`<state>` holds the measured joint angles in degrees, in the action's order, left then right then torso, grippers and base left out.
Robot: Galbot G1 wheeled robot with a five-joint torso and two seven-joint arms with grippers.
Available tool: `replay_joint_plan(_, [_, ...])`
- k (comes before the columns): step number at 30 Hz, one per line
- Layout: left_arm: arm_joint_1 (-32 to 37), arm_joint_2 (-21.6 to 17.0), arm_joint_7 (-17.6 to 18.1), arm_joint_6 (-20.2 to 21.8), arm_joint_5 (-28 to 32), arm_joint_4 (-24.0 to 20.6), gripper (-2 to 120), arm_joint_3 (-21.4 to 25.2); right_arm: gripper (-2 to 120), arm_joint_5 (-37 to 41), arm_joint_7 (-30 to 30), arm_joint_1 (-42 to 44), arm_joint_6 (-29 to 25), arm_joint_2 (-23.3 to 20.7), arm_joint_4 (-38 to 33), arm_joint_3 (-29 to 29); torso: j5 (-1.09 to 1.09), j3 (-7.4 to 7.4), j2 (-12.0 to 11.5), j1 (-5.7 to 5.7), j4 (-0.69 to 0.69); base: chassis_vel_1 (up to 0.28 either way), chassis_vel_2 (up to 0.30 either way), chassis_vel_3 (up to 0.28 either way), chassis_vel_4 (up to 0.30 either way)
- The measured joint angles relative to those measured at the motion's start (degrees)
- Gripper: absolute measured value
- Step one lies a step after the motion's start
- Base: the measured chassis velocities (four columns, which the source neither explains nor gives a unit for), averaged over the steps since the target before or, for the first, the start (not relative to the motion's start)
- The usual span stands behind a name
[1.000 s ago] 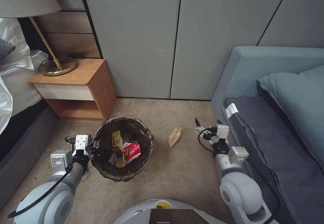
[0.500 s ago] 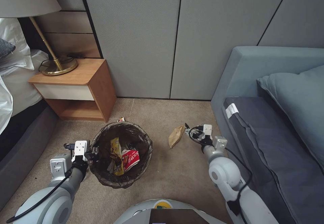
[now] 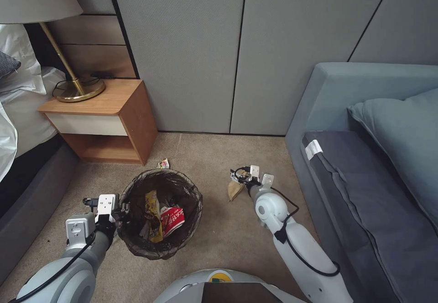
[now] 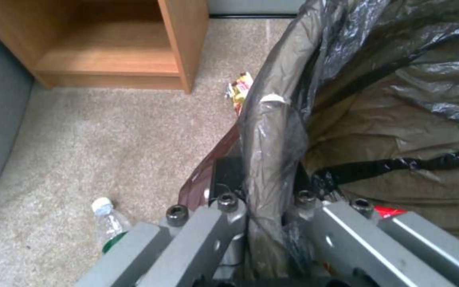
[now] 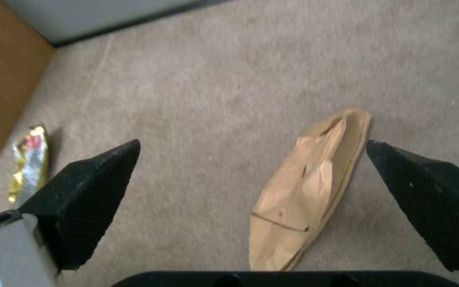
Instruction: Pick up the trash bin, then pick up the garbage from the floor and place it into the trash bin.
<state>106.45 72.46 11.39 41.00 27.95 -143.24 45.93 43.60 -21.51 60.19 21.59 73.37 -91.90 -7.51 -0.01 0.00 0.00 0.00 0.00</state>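
Left gripper still clamping jaws on near-left rim of trash bin, bin drifting nearer robot, uncovering one yellow wrapper on floor beyond its far rim. Bin holding one yellow packet, one red-and-white packet. Right gripper now reaching left over one brown paper scrap, jaws spread wide, gripping nothing.

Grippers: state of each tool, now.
Left tool: shut on the trash bin rim.
Right tool: open, over the brown paper scrap on the floor.
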Motion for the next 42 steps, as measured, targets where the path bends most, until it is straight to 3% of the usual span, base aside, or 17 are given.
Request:
replay_joint_plan(7, [-0.01,-0.07,-0.04,-0.05,-0.11,0.00,2,0.07,100,-1.36,-0.48,-3.07,-0.45,2.13,7.87,0.89,0.01,0.00,0.00,0.00,0.00,0.000,0.000,0.000,0.000])
replay_joint_plan(22, [0.13,0.19,-0.28,-0.12,-0.44,0.00,2,-0.29,100,-2.34,-1.12,-5.33,-1.38,3.18,13.67,0.20,0.00,0.00,0.00,0.00,0.00,0.000,0.000,0.000,0.000])
replay_joint_plan(42, [1.90,0.68,-1.15,-0.84,-1.91,0.00,2,0.07,100,-7.98,3.78,-8.71,-4.65,7.34,26.27,-0.82,0.01,-0.01,0.00,0.00,0.00,0.000,0.000,0.000,0.000])
